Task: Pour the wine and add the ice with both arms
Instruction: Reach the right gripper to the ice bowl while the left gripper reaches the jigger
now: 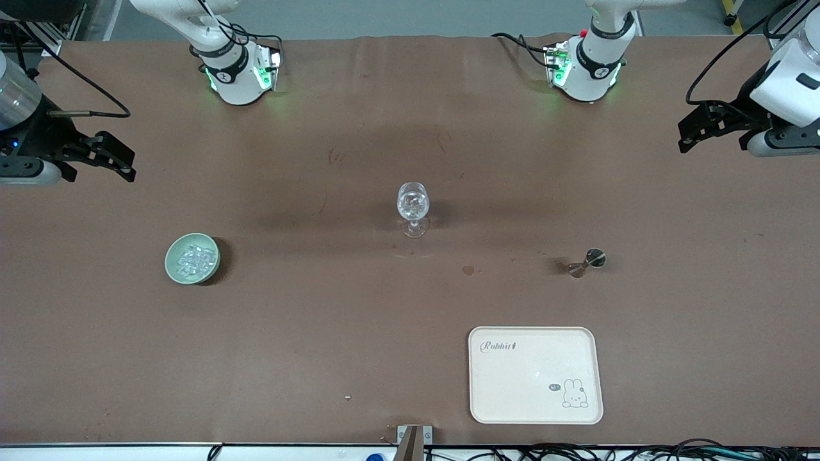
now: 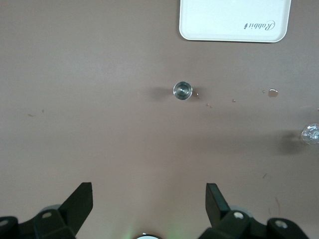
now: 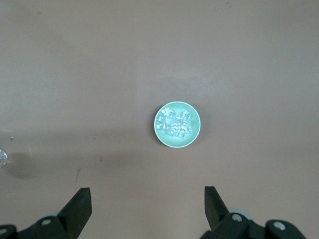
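A clear stemmed glass (image 1: 413, 203) stands upright mid-table with glinting clear contents. Its edge shows in the left wrist view (image 2: 310, 133) and the right wrist view (image 3: 2, 157). A pale green bowl (image 1: 172, 264) toward the right arm's end holds several ice cubes (image 1: 195, 258), which also show in the right wrist view (image 3: 174, 122). A small metal jigger (image 1: 588, 262) stands toward the left arm's end, and shows in the left wrist view (image 2: 183, 90). My right gripper (image 1: 122, 160) (image 3: 148, 194) is open and empty, high above the table. My left gripper (image 1: 695, 128) (image 2: 149, 191) is open and empty, likewise raised.
A cream tray (image 1: 535, 374) with a rabbit print lies near the front edge, nearer the camera than the jigger; it also shows in the left wrist view (image 2: 234, 20). A small wet spot (image 1: 468, 270) lies between glass and jigger. Brown cloth covers the table.
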You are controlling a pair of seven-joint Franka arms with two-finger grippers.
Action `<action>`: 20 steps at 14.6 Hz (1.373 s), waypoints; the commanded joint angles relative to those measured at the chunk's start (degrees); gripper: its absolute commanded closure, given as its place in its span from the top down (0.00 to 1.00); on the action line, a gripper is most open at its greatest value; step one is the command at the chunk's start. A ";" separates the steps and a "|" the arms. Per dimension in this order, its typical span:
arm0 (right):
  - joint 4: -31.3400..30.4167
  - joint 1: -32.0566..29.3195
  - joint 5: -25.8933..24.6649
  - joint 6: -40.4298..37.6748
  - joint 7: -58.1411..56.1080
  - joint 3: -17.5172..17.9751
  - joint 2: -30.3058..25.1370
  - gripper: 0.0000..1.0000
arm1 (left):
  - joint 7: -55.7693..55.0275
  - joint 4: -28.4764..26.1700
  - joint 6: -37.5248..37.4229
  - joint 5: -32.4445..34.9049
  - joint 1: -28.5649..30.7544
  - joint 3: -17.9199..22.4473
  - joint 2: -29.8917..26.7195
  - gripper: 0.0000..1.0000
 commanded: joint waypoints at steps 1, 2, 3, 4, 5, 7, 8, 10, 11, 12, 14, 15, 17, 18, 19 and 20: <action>0.49 -1.08 0.14 -0.45 -0.34 0.19 0.27 1.00 | -0.54 1.13 0.06 -0.44 0.33 -0.13 0.37 1.00; 0.49 -1.18 0.14 -0.45 -0.52 0.19 0.35 1.00 | -0.54 2.09 -0.02 0.08 0.41 -0.13 0.46 1.00; 0.49 -1.27 0.14 -0.45 -0.52 0.19 0.35 1.00 | -0.54 2.80 -0.02 0.34 0.33 0.13 1.68 1.00; 0.49 -1.27 0.14 -0.45 -0.52 0.19 0.44 1.00 | -0.45 4.02 -0.02 0.26 0.41 0.13 2.56 1.00; 0.49 -1.35 0.14 -0.45 -0.61 0.19 0.44 1.00 | -0.37 5.08 -0.02 0.17 0.42 0.30 3.61 1.00; 0.49 -1.97 0.14 -0.45 -0.61 0.19 0.62 1.00 | 0.25 7.71 0.06 1.13 0.59 0.57 6.77 1.00; 0.49 -1.97 0.14 -0.45 -0.69 0.19 0.70 1.00 | 0.16 8.34 -0.02 1.23 1.20 0.83 8.27 1.00; 0.31 -2.06 0.14 -0.28 -0.78 0.19 0.79 1.00 | -1.50 8.60 0.24 0.18 3.74 0.83 10.82 1.00; 0.05 -2.23 0.14 -0.10 -0.78 0.19 0.79 1.00 | -4.12 8.78 0.24 -0.18 4.28 0.83 12.40 1.00; -0.04 -2.15 0.14 -0.01 -0.78 0.19 0.88 1.00 | -7.88 8.87 0.24 -0.27 4.37 0.83 13.98 1.00; -0.13 -2.23 0.14 0.08 -0.87 0.19 1.75 0.99 | -18.07 8.78 0.15 -2.36 4.28 0.83 17.06 1.00; -0.22 -2.41 0.14 0.25 -0.87 0.19 2.37 0.99 | -22.47 8.43 0.24 -4.47 4.37 0.83 18.12 1.00; -1.09 -3.90 0.14 2.09 -0.87 0.19 4.21 0.99 | -27.33 8.78 0.50 -8.34 4.63 0.92 21.72 1.00; -1.88 -4.08 0.14 3.66 -0.96 0.19 5.27 0.99 | -27.26 8.70 2.07 -10.62 6.55 0.83 23.21 1.00; -2.76 -4.25 0.14 5.16 -0.87 0.19 6.23 0.99 | -27.26 8.43 4.35 -12.81 7.18 0.83 24.36 1.00; -3.46 -4.78 0.14 7.00 -0.96 0.19 7.55 0.99 | -27.26 8.43 6.20 -14.92 7.79 0.83 26.02 1.00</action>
